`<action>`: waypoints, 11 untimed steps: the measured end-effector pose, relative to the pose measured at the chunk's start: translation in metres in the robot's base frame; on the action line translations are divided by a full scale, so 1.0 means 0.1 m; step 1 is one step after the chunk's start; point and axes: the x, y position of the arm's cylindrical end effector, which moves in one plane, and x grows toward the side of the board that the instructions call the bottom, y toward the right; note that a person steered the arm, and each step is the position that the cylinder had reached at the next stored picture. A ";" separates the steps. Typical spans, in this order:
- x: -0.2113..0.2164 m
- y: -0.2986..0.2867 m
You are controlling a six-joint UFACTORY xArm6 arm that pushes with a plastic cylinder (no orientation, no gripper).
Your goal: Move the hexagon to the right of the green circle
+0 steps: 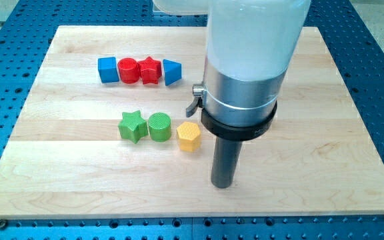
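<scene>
Yellow hexagon (189, 136): a small six-sided block with a flat top and finely ribbed sides; it lies on the desk just right of the green circle, a touch lower in the view, very close to it or touching; I cannot tell which.
Green circle (159, 126): a short round cylinder with a ribbed wall, sitting between the green star and the yellow hexagon.
Green star (133, 126): a star-shaped block pressed against the left side of the green circle.
Upper row: four blocks side by side near the view's top left, reading left to right as a blue cube (107, 69), a red cylinder (129, 70), a red star (151, 70) and a blue triangular block (171, 71).
Writing: no labels or brand marks can be read on any block or on the arm.
Desk (312, 133): a pale wooden board with visible grain in long strips, lying on a blue perforated metal surface (379, 60).
Arm: a wide white housing above a silver metal collar and black ring, narrowing to a straight dark rod.
My tip (223, 185): rests on the wood, to the right of and below the yellow hexagon, apart from it.
End effector: a plain rod with nothing to open or close; it holds no block.
</scene>
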 end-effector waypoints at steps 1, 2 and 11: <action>-0.11 -0.01; -0.25 -0.07; -0.59 -0.12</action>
